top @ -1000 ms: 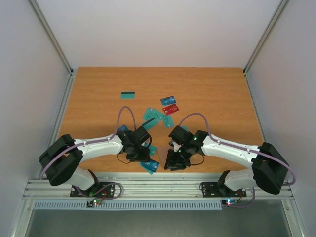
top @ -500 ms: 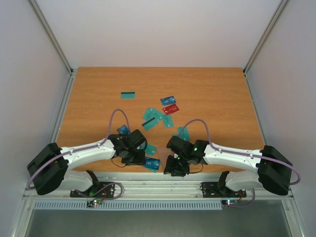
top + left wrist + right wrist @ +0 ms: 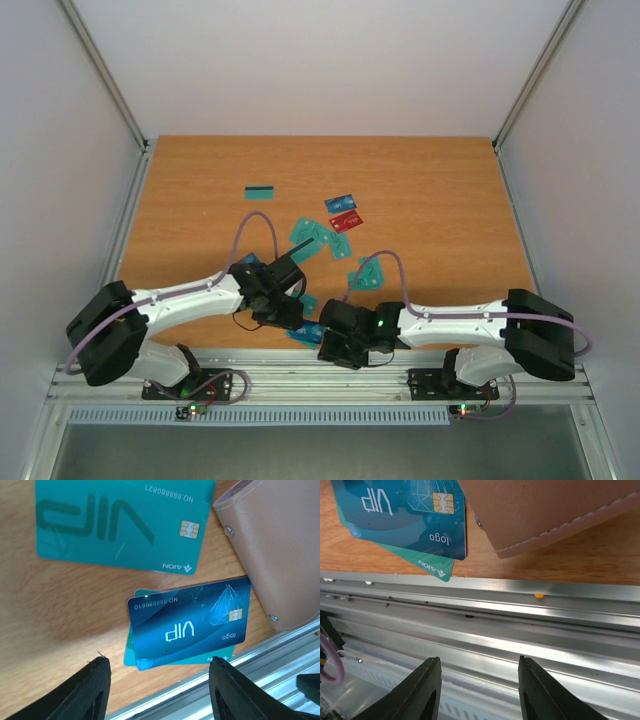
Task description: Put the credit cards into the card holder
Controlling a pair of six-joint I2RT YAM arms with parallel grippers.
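Observation:
The tan card holder (image 3: 276, 555) lies near the table's front edge and also shows in the right wrist view (image 3: 545, 507). A blue VIP card (image 3: 187, 625) lies on a teal card (image 3: 131, 652) just left of it, with a large teal VIP card (image 3: 120, 525) beyond. The same blue card shows in the right wrist view (image 3: 405, 510) and the top view (image 3: 305, 335). My left gripper (image 3: 156, 664) is open and empty, hovering over the blue card. My right gripper (image 3: 479, 662) is open and empty over the metal rail (image 3: 520, 615). In the top view the right arm hides the holder.
More cards lie scattered mid-table: a teal one with a dark stripe (image 3: 260, 193), a blue one (image 3: 340, 203), a red one (image 3: 346, 221) and several teal ones (image 3: 310, 235). The two grippers, left (image 3: 285, 312) and right (image 3: 335, 348), are close together at the front edge.
My right gripper has moved left and toward the front edge, now over the rail. My left gripper has risen slightly. Both stay open.

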